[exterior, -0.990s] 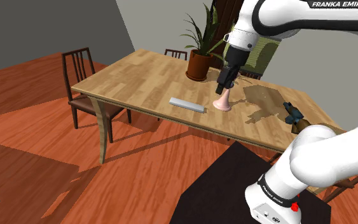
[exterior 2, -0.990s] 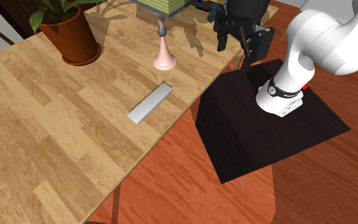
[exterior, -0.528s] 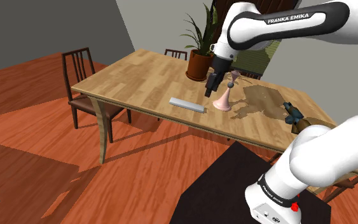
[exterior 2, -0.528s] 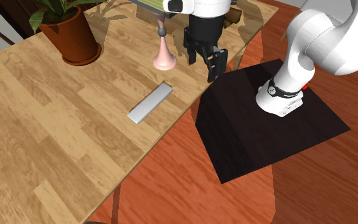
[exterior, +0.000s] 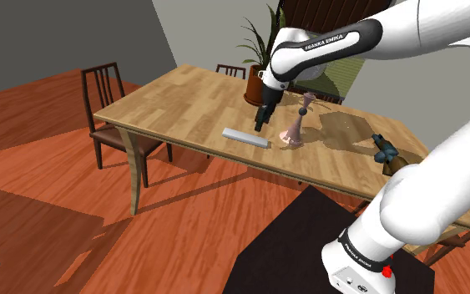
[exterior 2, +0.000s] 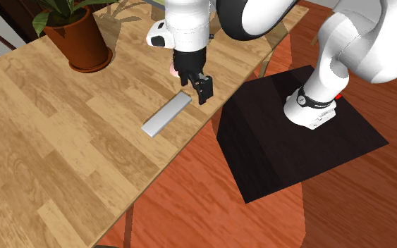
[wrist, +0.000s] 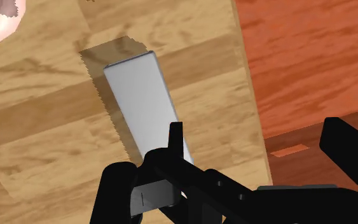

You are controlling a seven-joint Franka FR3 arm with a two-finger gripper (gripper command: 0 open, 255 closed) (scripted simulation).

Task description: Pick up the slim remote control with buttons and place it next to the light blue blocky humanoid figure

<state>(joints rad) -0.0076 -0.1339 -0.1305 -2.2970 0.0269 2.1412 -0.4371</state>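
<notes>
At the tabletop [exterior: 174, 100] edge, we see our tool [exterior 2: 195, 88] hovering over one end of the grey remote [exterior 2: 167, 114], opened wide and gripping nothing.

arm [exterior: 442, 179]: white links, dark joints | black band, white FRANKA EMIKA lettering [exterior: 323, 42] | red spot [exterior: 387, 271] at base | pincer [exterior 2: 196, 90]: all black | stand [exterior: 291, 242]: black box

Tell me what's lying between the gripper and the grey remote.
Nothing. In the second exterior view the gripper hangs by one end of the remote, with only bare wooden table between them.
</notes>
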